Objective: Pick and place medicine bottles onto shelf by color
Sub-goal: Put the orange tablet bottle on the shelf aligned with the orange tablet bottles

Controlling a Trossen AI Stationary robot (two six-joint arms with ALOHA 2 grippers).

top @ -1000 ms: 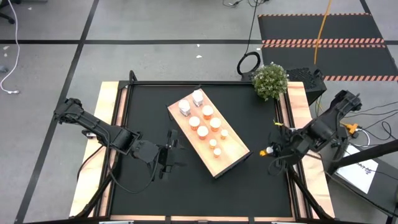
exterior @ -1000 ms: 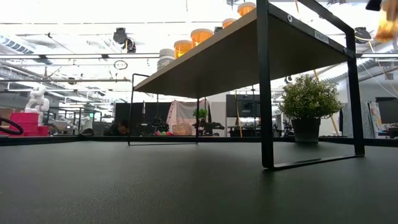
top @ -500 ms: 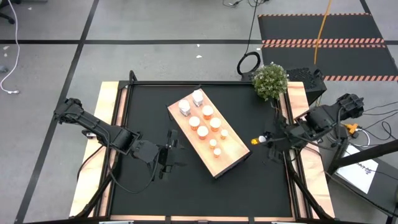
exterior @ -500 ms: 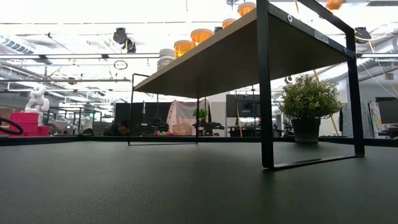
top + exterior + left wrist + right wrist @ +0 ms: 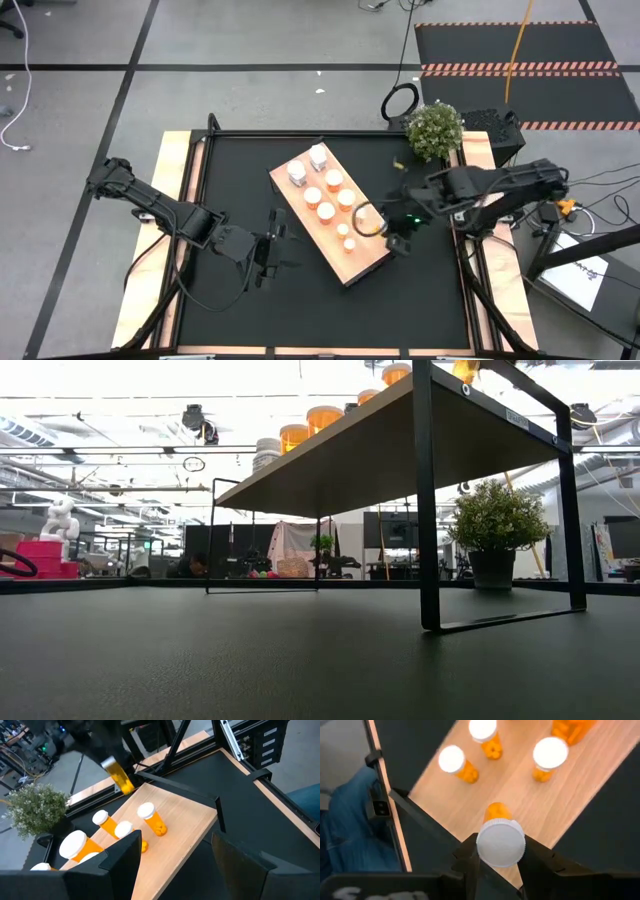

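The right pincer [image 5: 501, 851], clamped on a small orange bottle [image 5: 500, 837] with its cap toward the wrist, hangs directly over the shelf's [image 5: 375, 252] bare near end beside three tiny orange bottles [image 5: 551, 757], while the left pincer [image 5: 268, 252] waits with fingers parted over the worktop [image 5: 240, 180].

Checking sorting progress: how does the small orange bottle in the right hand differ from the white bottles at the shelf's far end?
The held orange bottle has an orange body; the white bottles look all white. It hangs gripped in the right hand above the shelf, while the white ones stand on the board. It is over the near end, they at the far end. It looks smaller from above. Both have white caps.
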